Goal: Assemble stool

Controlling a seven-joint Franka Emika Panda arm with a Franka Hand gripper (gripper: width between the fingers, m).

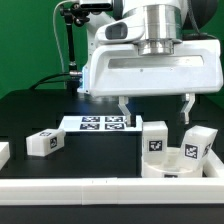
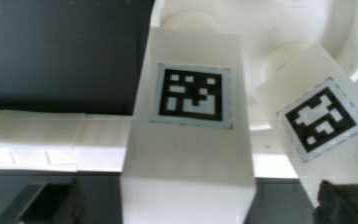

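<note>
Two white stool legs stand upright close together at the exterior view's right: one (image 1: 155, 138) directly under my gripper (image 1: 156, 108), the other (image 1: 198, 142) beside it. Both rise from the round white seat (image 1: 170, 170), which they partly hide. A third leg (image 1: 45, 142) lies on the black table at the left. My gripper is open wide, its fingers (image 1: 124, 106) just above the nearer leg and astride it. In the wrist view that leg (image 2: 190, 95) fills the gap of my gripper (image 2: 194, 205), untouched by the dark fingertips (image 2: 51, 205). The second leg (image 2: 322, 115) stands beside it.
The marker board (image 1: 100, 123) lies flat behind the loose leg. A long white border rail (image 1: 90, 190) runs along the table's front edge and shows in the wrist view (image 2: 51, 140). A black stand with cables (image 1: 70, 50) rises at the back left.
</note>
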